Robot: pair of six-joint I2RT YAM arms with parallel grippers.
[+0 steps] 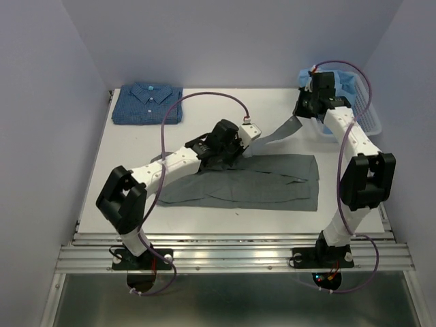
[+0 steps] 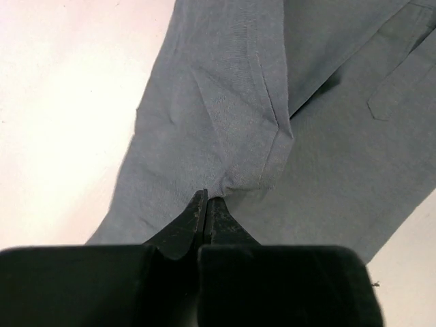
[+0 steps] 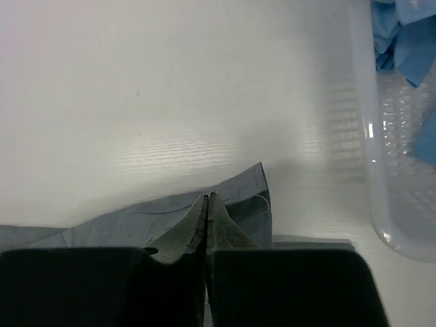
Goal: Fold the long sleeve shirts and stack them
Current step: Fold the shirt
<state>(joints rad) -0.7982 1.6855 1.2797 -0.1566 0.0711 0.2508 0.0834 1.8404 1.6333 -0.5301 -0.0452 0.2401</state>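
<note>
No text, label, brand, number or sign can be read in any of the three views
</note>
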